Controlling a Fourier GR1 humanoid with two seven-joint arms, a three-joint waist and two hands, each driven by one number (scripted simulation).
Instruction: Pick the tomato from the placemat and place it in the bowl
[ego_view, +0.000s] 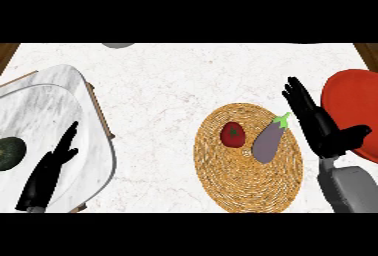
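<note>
Nothing done yet: tomato (233, 134) lying on the woven placemat (244, 187), touching nothing, eggplant (269, 140) just beside at 3 o'clock. Picking and carrying to the red bowl (354, 100), at 2 o'clock, left to do. Right hand (317, 125) open, fingers straight toward 11 o'clock, near the placemat's edge. Left hand (50, 170) open too, resting over the marble tray (88, 125).

1 view only, taken from head height, facing steeply down on the white marbled worktop (162, 90). Forearms enter from the lower edge. Range close; worktop fills the frame nearly edge to edge.
</note>
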